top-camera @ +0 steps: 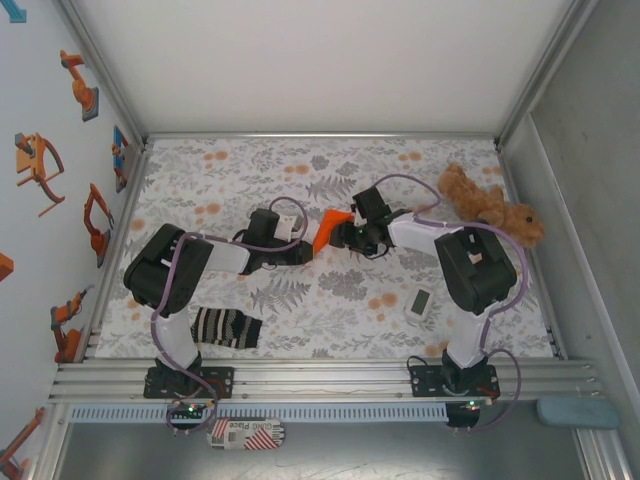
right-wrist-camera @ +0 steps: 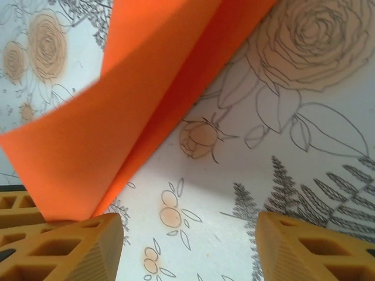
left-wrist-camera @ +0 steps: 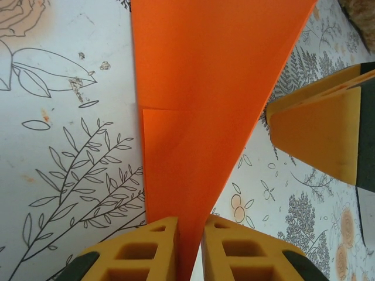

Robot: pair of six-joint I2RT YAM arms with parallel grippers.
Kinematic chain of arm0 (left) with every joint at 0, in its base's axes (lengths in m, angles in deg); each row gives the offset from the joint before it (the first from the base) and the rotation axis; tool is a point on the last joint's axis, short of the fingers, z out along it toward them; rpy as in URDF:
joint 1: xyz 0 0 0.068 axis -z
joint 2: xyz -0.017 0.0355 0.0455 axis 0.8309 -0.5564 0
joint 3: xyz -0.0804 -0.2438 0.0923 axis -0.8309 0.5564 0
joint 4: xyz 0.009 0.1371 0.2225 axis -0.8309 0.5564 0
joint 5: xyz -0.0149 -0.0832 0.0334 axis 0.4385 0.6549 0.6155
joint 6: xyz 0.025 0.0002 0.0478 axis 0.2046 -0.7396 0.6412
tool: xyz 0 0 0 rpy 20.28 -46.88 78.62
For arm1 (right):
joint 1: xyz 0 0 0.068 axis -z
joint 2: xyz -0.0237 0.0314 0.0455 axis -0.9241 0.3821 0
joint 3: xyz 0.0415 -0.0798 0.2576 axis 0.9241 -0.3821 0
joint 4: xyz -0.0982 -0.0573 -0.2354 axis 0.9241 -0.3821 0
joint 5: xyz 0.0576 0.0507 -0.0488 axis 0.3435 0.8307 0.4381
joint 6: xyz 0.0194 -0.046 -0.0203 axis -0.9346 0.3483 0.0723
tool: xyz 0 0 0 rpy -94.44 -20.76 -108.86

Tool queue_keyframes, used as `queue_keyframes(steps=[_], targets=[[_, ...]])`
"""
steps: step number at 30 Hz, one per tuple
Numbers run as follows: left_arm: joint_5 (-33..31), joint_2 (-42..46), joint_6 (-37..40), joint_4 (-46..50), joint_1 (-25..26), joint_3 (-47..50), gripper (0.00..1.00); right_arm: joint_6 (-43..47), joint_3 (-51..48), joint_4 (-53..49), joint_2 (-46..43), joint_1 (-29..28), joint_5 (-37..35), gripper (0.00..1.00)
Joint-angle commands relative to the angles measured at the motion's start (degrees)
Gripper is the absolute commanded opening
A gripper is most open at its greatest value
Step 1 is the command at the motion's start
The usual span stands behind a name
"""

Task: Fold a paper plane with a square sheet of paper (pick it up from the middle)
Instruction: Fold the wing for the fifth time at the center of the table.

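Mid-frame in the top view, over the flowered counter (top-camera: 330, 300), the folded orange paper (top-camera: 330, 222) sits between my two arms. My left claw (left-wrist-camera: 190, 228) pinches its narrow end; my right claw (right-wrist-camera: 190, 234) gapes wide, holding nothing.

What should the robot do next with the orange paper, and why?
Probably slide the open right gripper sideways to bring the orange paper between its fingers. The left gripper pinches one end, but the paper hangs beside one right finger.
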Motion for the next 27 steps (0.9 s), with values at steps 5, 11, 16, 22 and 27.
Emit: queue_keyframes(steps=[5,11,16,22,27], targets=[[-0.4,-3.0,0.1,6.7,0.0,-0.4,0.18,-0.8,0.1,7.8,1.4,0.6,4.1,0.65],[-0.4,-3.0,0.0,7.8,0.0,-0.9,0.18,-1.2,0.6,7.5,2.2,1.0,3.4,0.67],[-0.1,-3.4,0.1,8.1,-0.1,-1.2,0.18,-1.2,3.4,2.7,4.7,1.0,0.3,0.67],[0.0,-3.7,0.1,8.8,0.0,-1.7,0.2,-1.6,5.4,-1.4,7.8,0.9,-1.6,0.67],[-0.2,-3.5,0.6,10.3,0.0,-2.6,0.18,-1.8,5.4,-1.5,9.0,0.4,-0.6,0.67]])
